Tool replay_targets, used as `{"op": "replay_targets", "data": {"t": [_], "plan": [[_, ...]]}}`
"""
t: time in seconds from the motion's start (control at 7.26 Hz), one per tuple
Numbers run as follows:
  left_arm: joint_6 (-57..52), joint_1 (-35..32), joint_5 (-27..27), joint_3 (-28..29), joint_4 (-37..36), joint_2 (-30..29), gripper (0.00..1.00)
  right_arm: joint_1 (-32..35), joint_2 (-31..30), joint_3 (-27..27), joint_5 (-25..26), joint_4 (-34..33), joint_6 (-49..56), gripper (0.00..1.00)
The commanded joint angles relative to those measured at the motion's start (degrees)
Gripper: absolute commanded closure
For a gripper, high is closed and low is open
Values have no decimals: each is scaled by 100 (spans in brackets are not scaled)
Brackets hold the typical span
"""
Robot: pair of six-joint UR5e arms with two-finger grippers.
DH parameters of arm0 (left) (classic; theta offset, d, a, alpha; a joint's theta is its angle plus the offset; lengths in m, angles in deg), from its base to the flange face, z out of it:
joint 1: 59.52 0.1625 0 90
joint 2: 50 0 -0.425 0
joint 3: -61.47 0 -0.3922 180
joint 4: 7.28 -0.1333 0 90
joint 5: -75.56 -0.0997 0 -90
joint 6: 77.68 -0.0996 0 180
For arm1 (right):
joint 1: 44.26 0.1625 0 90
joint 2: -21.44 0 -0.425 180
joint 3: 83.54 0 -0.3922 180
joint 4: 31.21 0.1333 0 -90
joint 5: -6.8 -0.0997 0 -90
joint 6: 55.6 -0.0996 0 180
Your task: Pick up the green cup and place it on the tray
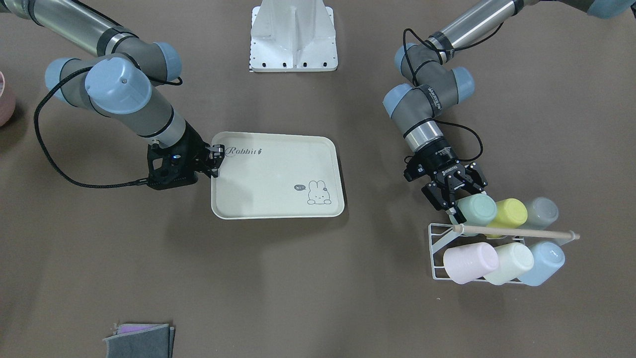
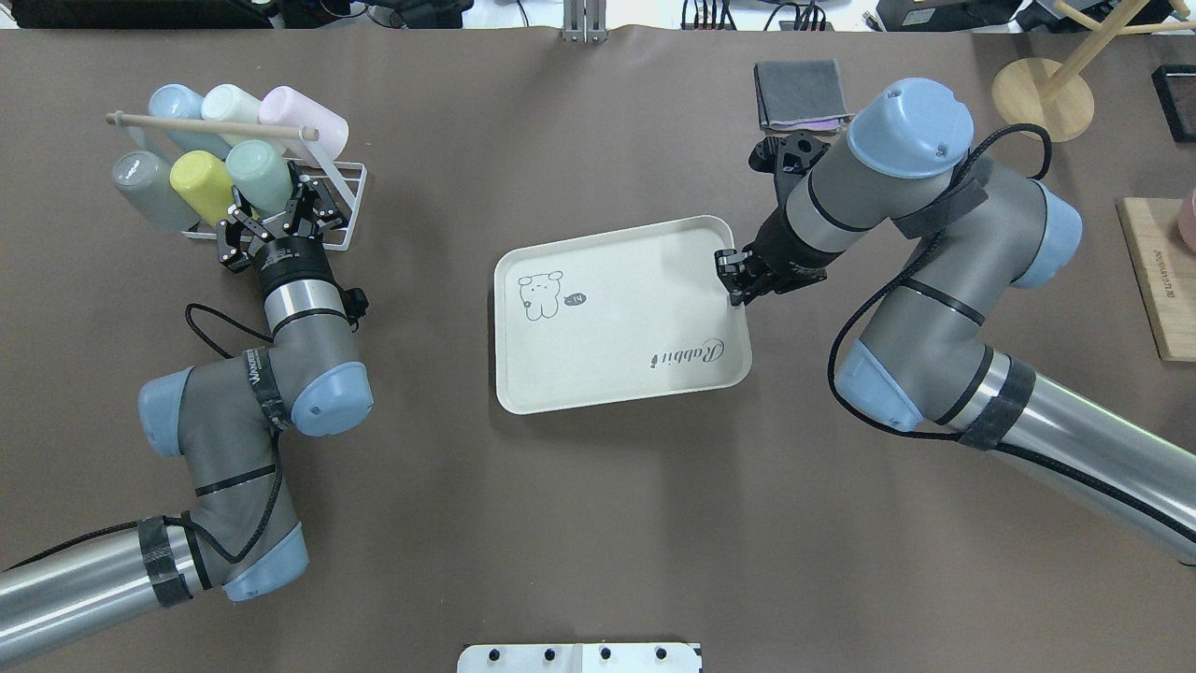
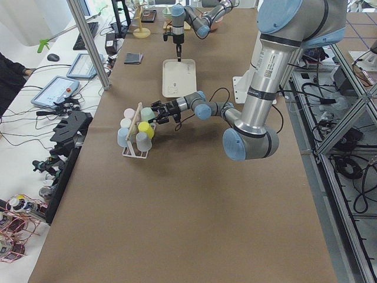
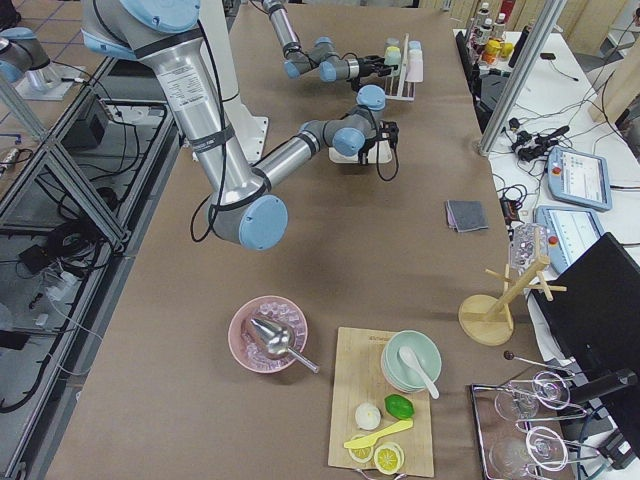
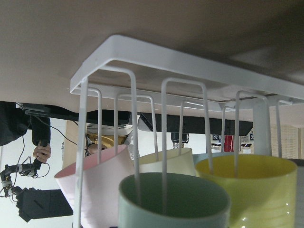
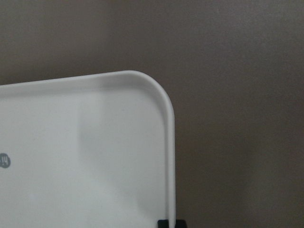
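Observation:
The green cup (image 1: 478,209) hangs upside down on the upper row of a white wire rack (image 1: 439,248), beside a yellow-green cup (image 1: 512,213). My left gripper (image 1: 459,194) is closed on the cup; it also shows in the overhead view (image 2: 276,207) next to the cup (image 2: 260,176). The left wrist view looks into the cup's mouth (image 5: 173,202). The cream tray (image 1: 278,174) is held up above mid-table. My right gripper (image 1: 214,159) is shut on the tray's rim near the "Rabbit" corner (image 2: 738,276).
The rack also holds grey (image 1: 541,211), pink (image 1: 469,262), cream (image 1: 514,262) and light blue (image 1: 546,261) cups under a wooden rod (image 1: 516,231). A folded grey cloth (image 2: 801,93), a wooden stand (image 2: 1042,89) and a cutting board (image 2: 1159,280) sit at the far right.

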Motion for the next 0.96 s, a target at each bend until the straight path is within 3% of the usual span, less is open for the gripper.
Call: {"op": "replay_targets", "data": {"t": [0.0, 0.41, 0.69, 0.83], "plan": [[-207, -60, -50, -174, 117, 18, 84, -113, 195, 67, 192, -30, -44, 100], [-366, -69, -50, -586, 117, 193, 85, -227, 362, 207, 306, -22, -158, 100], [-1195, -69, -328, -1270, 178, 447, 86, -324, 564, 401, 360, -4, -333, 100], [-1740, -69, -435, -1387, 683, 484, 86, -351, 669, 471, 368, -4, -387, 100]]}}
